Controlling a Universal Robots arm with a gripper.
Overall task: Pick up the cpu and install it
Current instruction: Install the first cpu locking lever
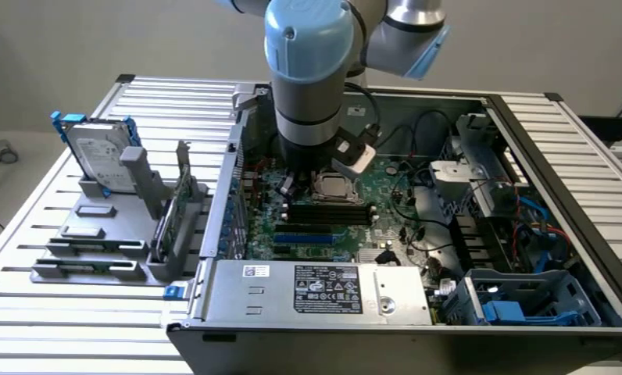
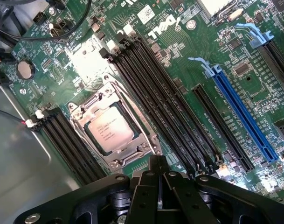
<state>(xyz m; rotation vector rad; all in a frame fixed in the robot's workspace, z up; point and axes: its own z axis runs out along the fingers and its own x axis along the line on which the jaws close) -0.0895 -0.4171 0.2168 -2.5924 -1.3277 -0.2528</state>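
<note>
CPU is sitting flat inside the metal-framed socket on the green motherboard, silver top facing up, with the socket frame surrounding it on all sides. Black memory slots are running alongside the socket, and a blue expansion slot is lying further across the board. Gripper is hovering just beside the socket's edge with its black fingers pressed together, holding nothing. In the exterior view the arm is reaching down into the open computer case, and the CPU is showing just beneath the wrist. On the slatted table at the exterior view's left, a hard drive with blue rails is standing upright in a grey holder.
</note>
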